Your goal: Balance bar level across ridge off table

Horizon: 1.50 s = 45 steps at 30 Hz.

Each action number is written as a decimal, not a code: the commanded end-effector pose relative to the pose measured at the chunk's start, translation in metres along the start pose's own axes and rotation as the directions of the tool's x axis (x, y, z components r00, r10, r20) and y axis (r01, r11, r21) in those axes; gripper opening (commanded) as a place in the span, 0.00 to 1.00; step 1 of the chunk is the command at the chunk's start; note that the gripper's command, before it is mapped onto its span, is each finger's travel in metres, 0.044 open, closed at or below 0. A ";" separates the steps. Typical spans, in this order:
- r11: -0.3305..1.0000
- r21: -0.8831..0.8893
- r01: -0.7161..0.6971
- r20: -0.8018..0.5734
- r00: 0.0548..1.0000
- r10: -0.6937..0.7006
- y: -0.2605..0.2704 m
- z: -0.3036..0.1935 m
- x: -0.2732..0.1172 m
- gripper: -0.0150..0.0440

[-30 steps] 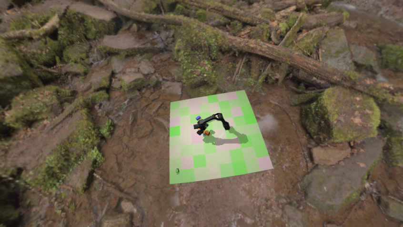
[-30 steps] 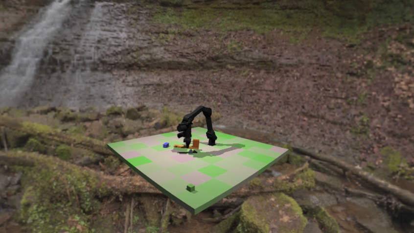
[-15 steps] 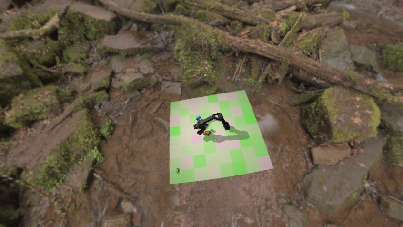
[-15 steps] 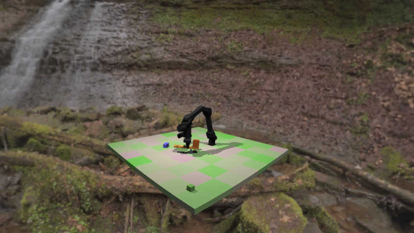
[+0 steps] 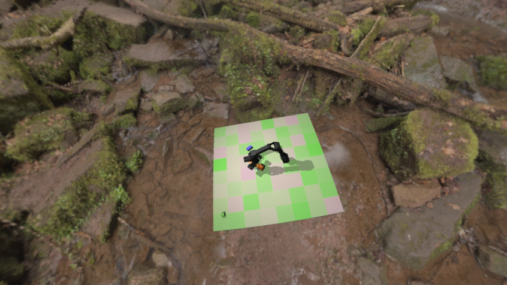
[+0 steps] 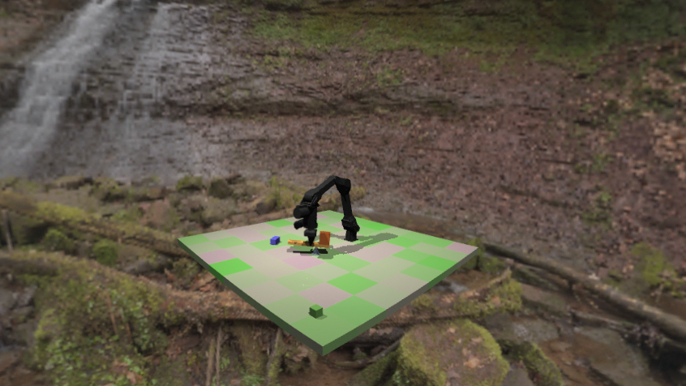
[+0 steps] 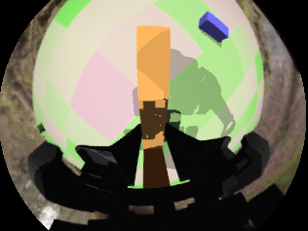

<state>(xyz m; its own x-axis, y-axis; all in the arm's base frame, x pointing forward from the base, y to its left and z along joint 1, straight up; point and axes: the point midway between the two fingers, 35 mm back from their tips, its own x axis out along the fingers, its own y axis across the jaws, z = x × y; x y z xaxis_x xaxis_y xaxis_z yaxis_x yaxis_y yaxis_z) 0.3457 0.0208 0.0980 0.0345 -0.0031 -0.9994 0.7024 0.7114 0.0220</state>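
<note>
Arm (image 5: 262,149) (image 6: 331,186) arched, gripper (image 6: 310,242) (image 7: 153,126) pointing down, clenched on the orange bar (image 6: 301,243) (image 7: 153,67) above the table (image 5: 234,177) (image 6: 287,283) (image 7: 97,96); ridge (image 6: 315,251) visible from outside, the green cube (image 5: 223,214) (image 6: 315,310) identifiable in top and exterior views

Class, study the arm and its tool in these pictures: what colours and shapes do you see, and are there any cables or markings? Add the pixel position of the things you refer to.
The arm (image 5: 262,148) (image 6: 323,187) is black throughout, with slim links between chunkier joints. The tool (image 7: 153,126) is black too, with two fingers that taper toward their tips and blocky, angular parts behind them. No cables or markings can be made out.
</note>
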 end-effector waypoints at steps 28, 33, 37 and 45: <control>1.000 0.000 -0.005 -0.003 1.000 0.005 0.000 -0.001 0.003 0.25; 1.000 0.000 -0.005 -0.003 1.000 0.005 0.000 -0.001 0.003 0.25; 1.000 0.000 -0.005 -0.003 1.000 0.005 0.000 -0.001 0.004 0.25; 1.000 0.000 -0.005 -0.003 1.000 0.005 0.000 -0.001 0.004 0.25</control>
<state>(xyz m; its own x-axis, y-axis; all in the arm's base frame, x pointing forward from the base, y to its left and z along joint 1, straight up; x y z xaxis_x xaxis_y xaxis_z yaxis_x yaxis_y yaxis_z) 0.3454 0.0207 0.0953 0.0351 -0.0014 -0.9994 0.7028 0.7110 0.0236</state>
